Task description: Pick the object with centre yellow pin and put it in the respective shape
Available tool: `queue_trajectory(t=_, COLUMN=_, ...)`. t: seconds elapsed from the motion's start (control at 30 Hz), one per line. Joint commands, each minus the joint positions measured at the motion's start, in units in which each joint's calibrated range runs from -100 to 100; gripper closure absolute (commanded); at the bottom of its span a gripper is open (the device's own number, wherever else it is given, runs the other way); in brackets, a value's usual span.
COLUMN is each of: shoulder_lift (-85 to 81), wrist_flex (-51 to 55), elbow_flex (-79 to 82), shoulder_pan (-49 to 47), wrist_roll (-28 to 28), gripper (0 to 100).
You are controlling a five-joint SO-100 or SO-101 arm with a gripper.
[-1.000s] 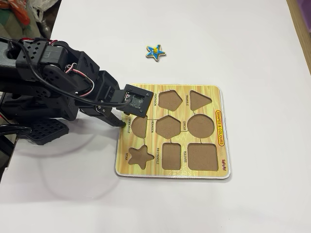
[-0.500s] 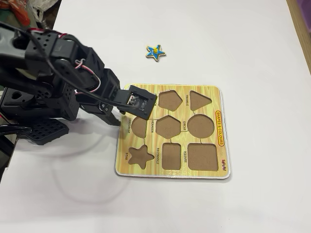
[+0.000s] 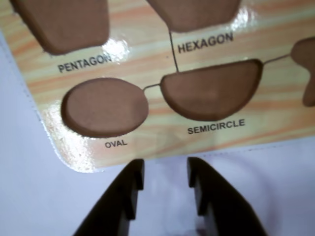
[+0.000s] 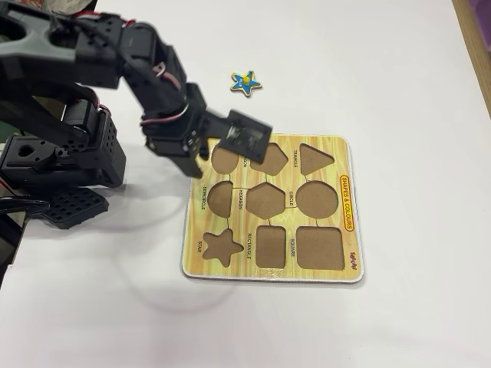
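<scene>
The blue star (image 4: 246, 83) lies flat on the white surface (image 4: 399, 69) beyond the board's (image 4: 337, 264) far edge — probably light, stiff, best pinched at its yellow knob — while the empty fingers (image 3: 165, 173) stand narrowly parted.

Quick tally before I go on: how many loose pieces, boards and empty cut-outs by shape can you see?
Loose star piece: 1
Puzzle board: 1
Empty cut-outs: 8, one each of oval, pentagon, triangle, semicircle, hexagon, circle, star cut-out, square; plus 1 rectangle, so 9
Total: 11
</scene>
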Motion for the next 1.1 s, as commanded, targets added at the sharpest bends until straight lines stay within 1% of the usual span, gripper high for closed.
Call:
queue_trajectory(t=0.0, shoulder_lift=4.77, wrist_flex=0.06, elbow_flex=-9.71, shoulder_pan=-8.10, wrist_roll=-0.20, gripper=89)
queue_trajectory(t=0.1, shoulder_lift=8.79, wrist_flex=-0.28, elbow_flex=-15.65, shoulder_pan=-12.79, wrist_roll=-0.31, gripper=89)
queue_trajectory(t=0.3, shoulder_lift=15.57, wrist_flex=-0.28, elbow_flex=-24.01, shoulder_pan=-18.75, wrist_roll=-0.67, gripper=88)
queue_trajectory(t=0.43, shoulder_lift=18.33, wrist_flex=-0.28, elbow_flex=-27.07, shoulder_pan=-24.32, wrist_roll=-5.69, gripper=88)
queue_trajectory(t=0.67, shoulder_lift=23.85, wrist_flex=-0.37, elbow_flex=-32.28, shoulder_pan=-32.52, wrist_roll=-9.93, gripper=88)
queue_trajectory(t=0.83, shoulder_lift=29.88, wrist_flex=-0.37, elbow_flex=-39.12, shoulder_pan=-36.62, wrist_roll=-10.19, gripper=88)
queue_trajectory(t=1.07, shoulder_lift=39.33, wrist_flex=-0.37, elbow_flex=-50.00, shoulder_pan=-38.96, wrist_roll=-10.19, gripper=88)
